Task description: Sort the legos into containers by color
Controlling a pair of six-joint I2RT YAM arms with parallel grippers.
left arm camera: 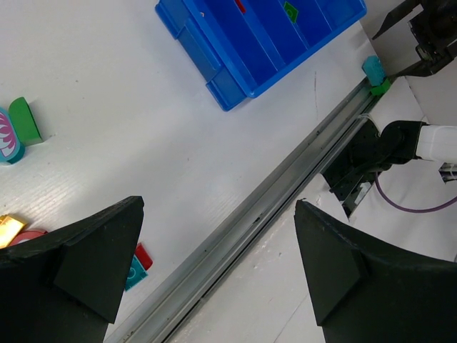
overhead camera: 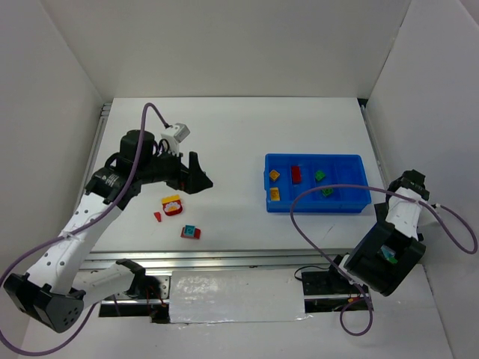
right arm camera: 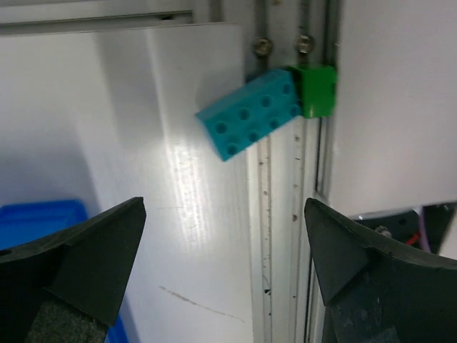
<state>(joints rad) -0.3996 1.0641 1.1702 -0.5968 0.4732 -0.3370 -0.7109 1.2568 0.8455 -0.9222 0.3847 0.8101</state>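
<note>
The blue tray [overhead camera: 356, 202] [left arm camera: 214, 64] holds a red lego [overhead camera: 296, 174], two yellow legos [overhead camera: 274, 175] and two green ones [overhead camera: 319, 176] in its compartments. A teal-and-green lego [right arm camera: 250, 118] [overhead camera: 389, 255] [left arm camera: 373, 73] lies on the metal rail at the table's near right edge. My right gripper [right arm camera: 225, 243] [overhead camera: 383, 263] hovers over it, open and holding nothing. On the left lie a red-and-yellow lego [overhead camera: 172, 205], a small red one [overhead camera: 158, 217] and a teal-and-red one [overhead camera: 190, 232] [left arm camera: 136, 266]. My left gripper [overhead camera: 196, 179] [left arm camera: 218, 257] hangs open above them, apart from all three.
White walls close in the table on three sides. The metal rail [left arm camera: 271, 196] [right arm camera: 265, 214] runs along the near edge. A green piece [left arm camera: 27, 120] and a teal-and-pink piece [left arm camera: 7, 143] lie at the left of the left wrist view. Purple cables [overhead camera: 314, 239] loop near the right arm.
</note>
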